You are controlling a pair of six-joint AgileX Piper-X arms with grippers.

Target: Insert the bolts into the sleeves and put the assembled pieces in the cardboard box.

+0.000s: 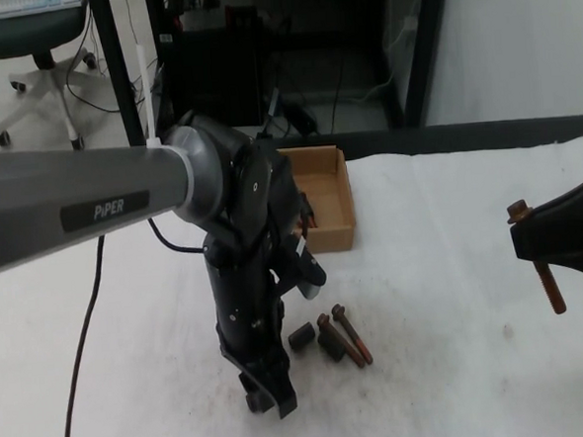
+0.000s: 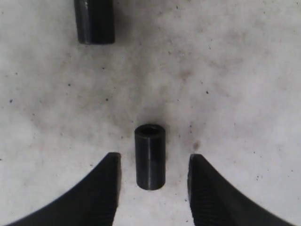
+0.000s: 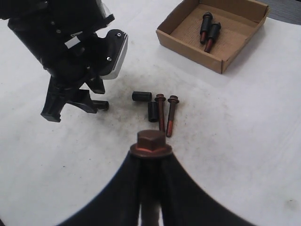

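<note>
Left jaws flank a sleeve (image 2: 150, 157) (another sleeve (image 2: 94, 21) cut off).

Downward-pointing left arm (image 1: 241, 281), jaws spread; right arm (image 1: 569, 223) raised, jaws apparently pinching a bolt (image 3: 151, 143).

A single piece of print shows in the high view: a short word in pale letters on a dark plate (image 1: 105, 210), set along the grey tube of the left arm (image 1: 22, 185). No other writing or number is legible.

Black left arm (image 1: 241, 281), white-lettered grey link (image 1: 72, 197), black cable (image 1: 82, 350), ribbed left gripper (image 2: 154, 160)
</note>
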